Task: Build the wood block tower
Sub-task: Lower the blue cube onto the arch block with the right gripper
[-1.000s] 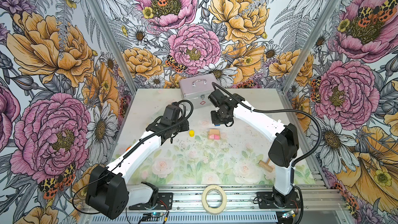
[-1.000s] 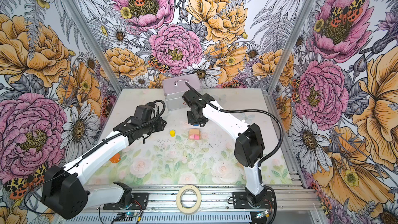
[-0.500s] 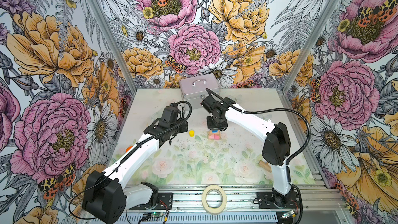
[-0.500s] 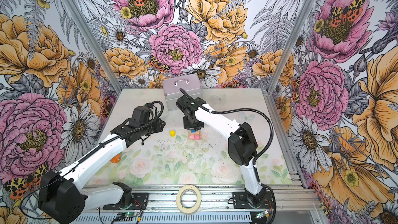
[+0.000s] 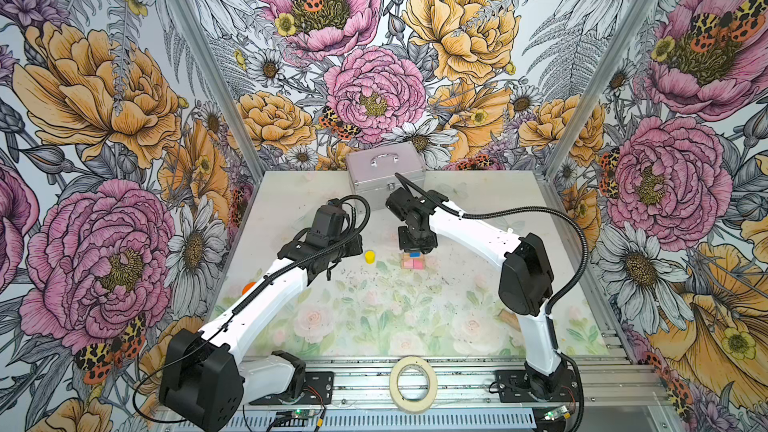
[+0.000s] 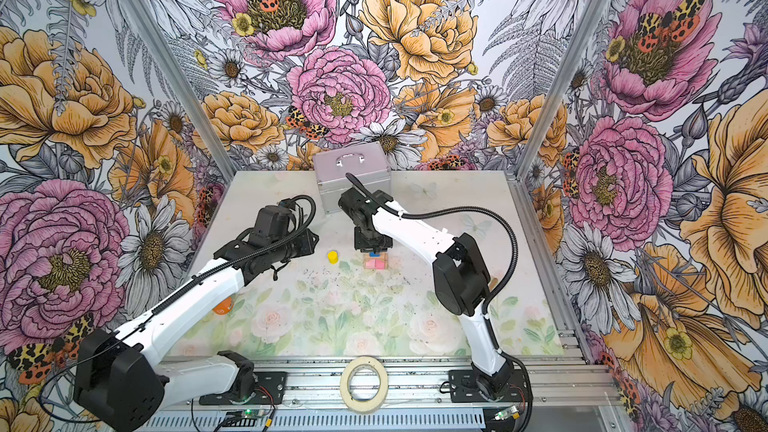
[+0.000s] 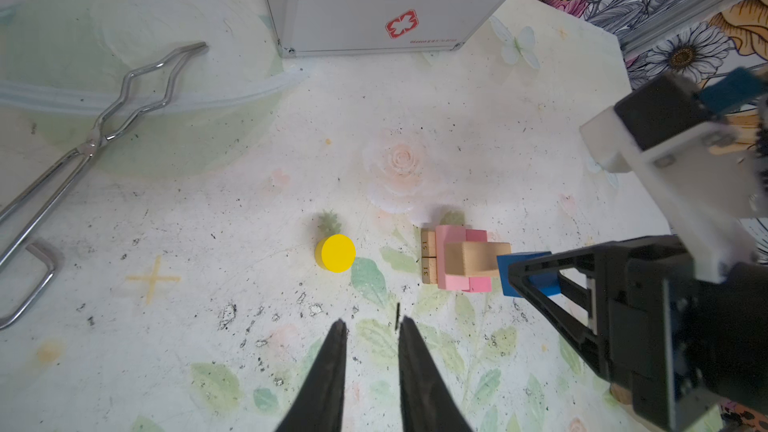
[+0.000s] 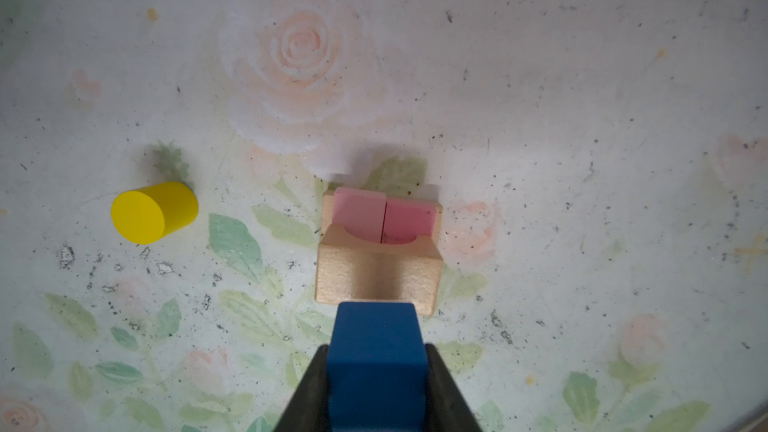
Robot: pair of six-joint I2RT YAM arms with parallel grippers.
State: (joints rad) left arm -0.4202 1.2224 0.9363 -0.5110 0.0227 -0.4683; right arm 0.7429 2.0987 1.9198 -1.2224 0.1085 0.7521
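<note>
The wood block tower stands mid-table in both top views: tan bricks (image 7: 429, 257) at the bottom, two pink bricks (image 8: 384, 214) (image 5: 412, 263) across them, and a tan arched block (image 8: 378, 272) on top. My right gripper (image 8: 376, 367) (image 5: 415, 245) is shut on the small blue block (image 8: 376, 347) (image 7: 523, 274), held just above and beside the arched block. The yellow cylinder (image 5: 370, 257) (image 7: 336, 253) stands alone to the left of the stack. My left gripper (image 7: 370, 324) hovers near the cylinder, narrowly open and holding nothing.
A silver case (image 5: 384, 178) stands at the back wall behind the stack. Metal tongs (image 7: 104, 130) and a bent metal hook (image 7: 37, 280) lie to the left. A tape roll (image 5: 412, 384) sits on the front rail. An orange object (image 5: 249, 288) peeks from under the left arm.
My right gripper has carried the blue block left and forward, down to the top of the stack. The left arm has barely shifted.
</note>
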